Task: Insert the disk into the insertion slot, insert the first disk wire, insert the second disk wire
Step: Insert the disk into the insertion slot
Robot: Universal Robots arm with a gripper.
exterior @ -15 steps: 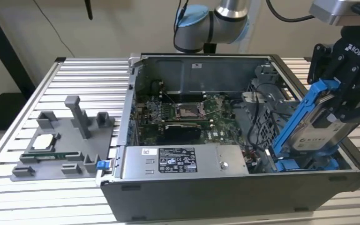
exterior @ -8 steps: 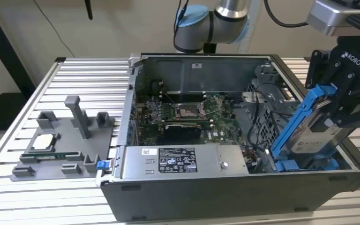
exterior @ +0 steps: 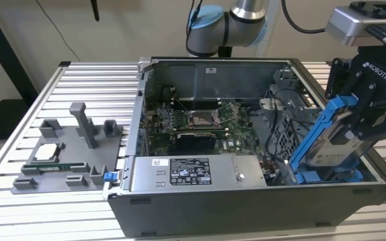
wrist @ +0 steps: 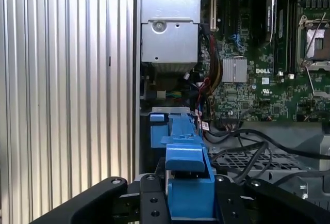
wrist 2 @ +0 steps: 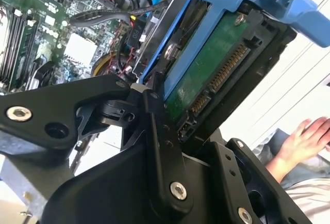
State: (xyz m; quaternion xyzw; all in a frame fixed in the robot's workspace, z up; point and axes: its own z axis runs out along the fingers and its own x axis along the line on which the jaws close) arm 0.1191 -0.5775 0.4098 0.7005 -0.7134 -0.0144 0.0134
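Bearing white printed stickers: the disk (exterior: 337, 148) on its silver face, the silver box (exterior: 193, 173) at the front of the case (exterior: 247, 213). Clamped narrow in the pincer (exterior: 362, 124), black fingers (wrist 2: 160, 131) pressed against the blue frame. Held steeply tilted over the case corner at the exterior view's right, beside the grey cage (exterior: 285, 138), lower end in the drive bay. Lower end close to a blue caddy (exterior: 313, 176); touching or not, cannot tell. Green board and connector side showing in the second wrist view. Flanked by open slatted bench (exterior: 79, 75) beyond the case wall. Well apart from a hand (wrist 2: 309, 139).
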